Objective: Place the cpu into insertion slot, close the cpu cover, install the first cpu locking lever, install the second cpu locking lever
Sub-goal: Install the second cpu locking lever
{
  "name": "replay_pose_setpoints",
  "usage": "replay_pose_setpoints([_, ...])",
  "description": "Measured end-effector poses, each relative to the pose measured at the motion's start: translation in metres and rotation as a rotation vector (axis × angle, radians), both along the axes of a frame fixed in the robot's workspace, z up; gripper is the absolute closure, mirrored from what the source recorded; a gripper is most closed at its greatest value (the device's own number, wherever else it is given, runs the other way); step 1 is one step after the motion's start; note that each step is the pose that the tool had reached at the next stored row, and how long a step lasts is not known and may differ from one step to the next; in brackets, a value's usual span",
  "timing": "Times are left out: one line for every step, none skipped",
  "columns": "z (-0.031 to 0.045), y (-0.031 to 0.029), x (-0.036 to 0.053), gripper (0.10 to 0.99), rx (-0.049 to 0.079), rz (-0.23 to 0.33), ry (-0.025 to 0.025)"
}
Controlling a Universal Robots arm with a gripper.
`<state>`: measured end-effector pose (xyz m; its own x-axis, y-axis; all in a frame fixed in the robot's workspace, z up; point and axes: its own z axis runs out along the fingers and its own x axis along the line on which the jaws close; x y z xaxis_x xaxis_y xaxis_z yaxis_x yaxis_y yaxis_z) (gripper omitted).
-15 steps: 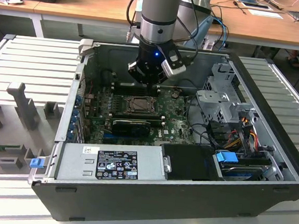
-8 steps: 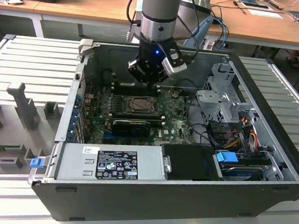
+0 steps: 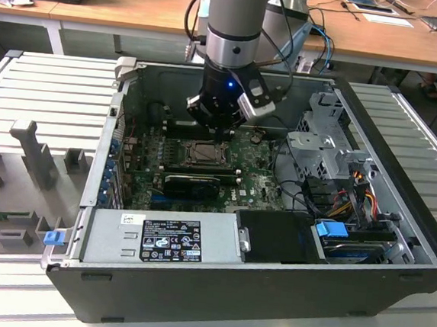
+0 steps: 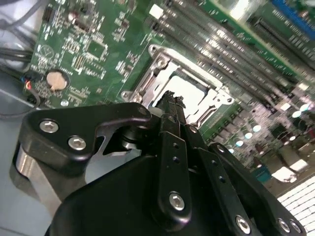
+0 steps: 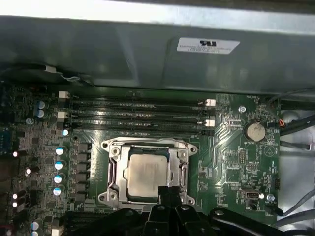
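The cpu (image 5: 145, 172) lies flat in the insertion slot (image 3: 202, 153), its pale metal face showing through the cut-out. Over it, the silver cpu cover (image 5: 112, 169) lies down around the chip. My gripper (image 5: 170, 191) hangs just above the socket's edge, on the side nearest the round coin battery (image 5: 256, 131). Its black fingers (image 4: 171, 105) are pressed together with nothing between them. In the second wrist view the tips stand over the cover (image 4: 157, 61) rim, next to the cpu (image 4: 192, 88). In the exterior view the gripper (image 3: 222, 135) is low inside the open computer case.
Long memory slots (image 5: 138, 115) run along one side of the socket. The grey case wall (image 5: 147, 54) rises behind them. A black card (image 3: 194, 183), a power supply (image 3: 162, 239), drive cages (image 3: 328, 135) and cables (image 3: 346, 190) crowd the case around the board.
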<state>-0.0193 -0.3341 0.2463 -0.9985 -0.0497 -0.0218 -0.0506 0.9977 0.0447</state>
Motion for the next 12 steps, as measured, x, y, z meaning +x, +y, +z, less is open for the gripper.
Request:
replay_pose_setpoints([-0.0006,-0.0034,0.0001,0.98,0.0,0.0,0.0151])
replay_pose_setpoints([-0.0012,-0.006,0.0002,0.98,0.0,0.0,0.0249])
replay_pose_setpoints([-0.0021,-0.0087,0.0001,0.98,0.0,0.0,0.0284])
replay_pose_setpoints([-0.0033,-0.0128,0.0001,0.98,0.0,0.0,0.0292])
replay_pose_setpoints([-0.004,-0.0156,0.0001,0.98,0.0,0.0,0.0293])
replay_pose_setpoints([-0.0048,-0.0191,0.0001,0.98,0.0,0.0,0.0293])
replay_pose_setpoints([-0.0054,-0.0224,0.0001,0.98,0.0,0.0,0.0292])
replay_pose_setpoints([-0.0057,-0.0241,0.0002,0.98,0.001,0.0,0.0289])
replay_pose_setpoints([-0.0061,-0.0262,0.0001,0.98,0.006,0.0,0.0283])
replay_pose_setpoints([-0.0066,-0.0272,0.0001,0.98,0.009,0.001,0.0277])
replay_pose_setpoints([-0.0071,-0.0288,0.0,0.98,0.012,0.001,0.0277])
replay_pose_setpoints([-0.0082,-0.0326,-0.0001,0.98,0.017,0.002,0.0277])
